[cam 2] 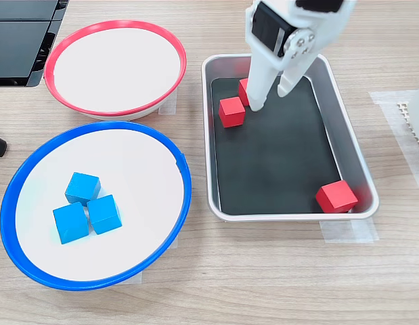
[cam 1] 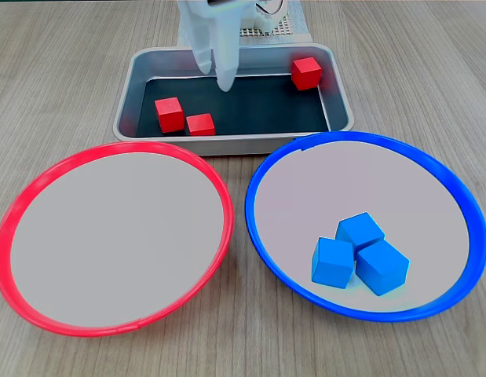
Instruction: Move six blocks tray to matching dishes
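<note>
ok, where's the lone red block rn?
The lone red block sits in the tray, at its far right corner in a fixed view, apart from the other two red blocks at the tray's left.

wooden table (cam 1: 54, 94) under tray (cam 1: 140, 67), dishes (cam 1: 23, 196)

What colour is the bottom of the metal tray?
Dark black, clearest in a fixed view of the rectangular silver metal tray.

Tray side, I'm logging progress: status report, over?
Gripper open, low over the tray, holding nothing. Three red blocks in tray, nearest one beside the fingers. Three blue blocks in blue dish; red dish bare. Nothing blocking.
</note>
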`<action>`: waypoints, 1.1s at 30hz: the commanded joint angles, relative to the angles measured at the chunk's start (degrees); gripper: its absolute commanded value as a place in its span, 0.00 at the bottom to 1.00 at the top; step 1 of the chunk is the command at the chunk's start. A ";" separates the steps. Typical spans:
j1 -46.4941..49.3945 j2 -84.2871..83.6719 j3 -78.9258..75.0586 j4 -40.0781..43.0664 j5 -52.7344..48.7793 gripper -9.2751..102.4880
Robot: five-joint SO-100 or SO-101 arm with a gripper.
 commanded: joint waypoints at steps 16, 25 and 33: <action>2.64 -12.92 -6.15 -13.80 5.54 0.24; 3.16 -13.36 -5.54 -12.30 5.54 0.09; 0.09 -8.26 -25.58 14.33 19.95 0.09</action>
